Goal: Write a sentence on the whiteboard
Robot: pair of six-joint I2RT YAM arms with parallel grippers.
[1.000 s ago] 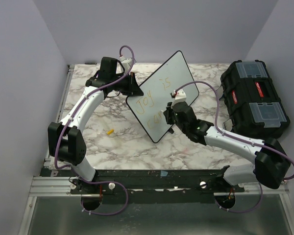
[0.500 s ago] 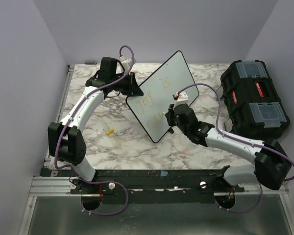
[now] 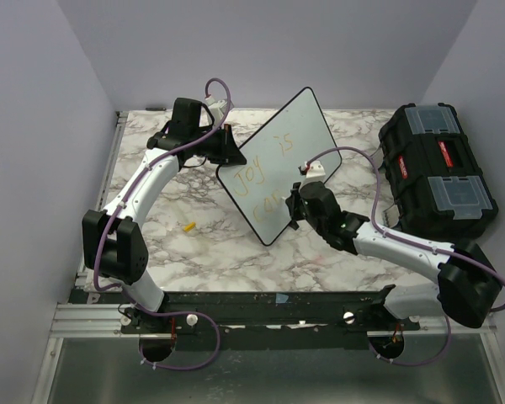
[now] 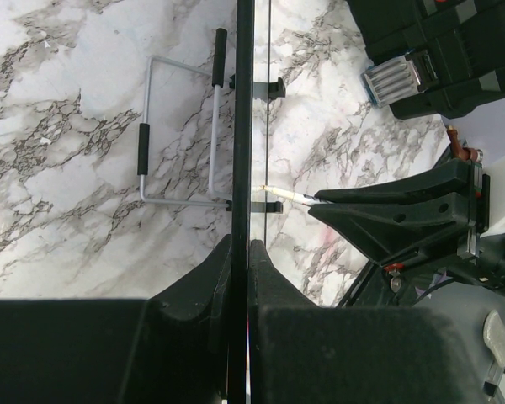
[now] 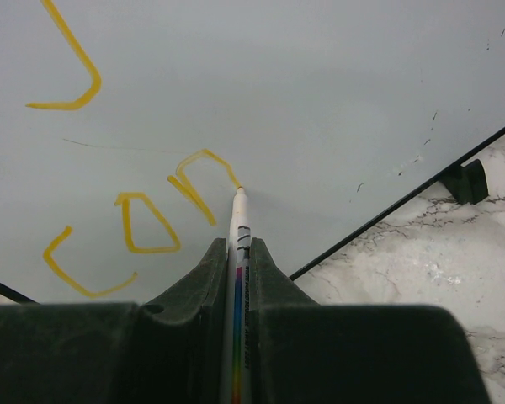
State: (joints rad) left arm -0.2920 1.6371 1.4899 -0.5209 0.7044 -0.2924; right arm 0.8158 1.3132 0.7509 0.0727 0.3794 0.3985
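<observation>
The whiteboard [image 3: 299,135] stands tilted on the marble table, its black rim edge-on [image 4: 244,126] in the left wrist view. My left gripper [image 4: 241,244] is shut on that rim at the board's left corner [image 3: 227,153]. The sentence [image 3: 265,172] is in yellow: "Joy is" above, and "con" [image 5: 143,223] below it. My right gripper [image 5: 237,244] is shut on a white marker [image 5: 239,220] with a rainbow stripe. The marker's tip touches the board at the end of the "n". In the top view the right gripper [image 3: 296,202] hovers over the board's lower part.
A black toolbox [image 3: 438,172] with clear lids sits at the right of the table. A small yellow cap [image 3: 188,225] lies on the marble to the left of the board. A wire stand [image 4: 181,135] with black grips lies behind the board.
My right gripper has shifted slightly toward the near right along the board, drawing the marker with it. The left arm and the board have held still.
</observation>
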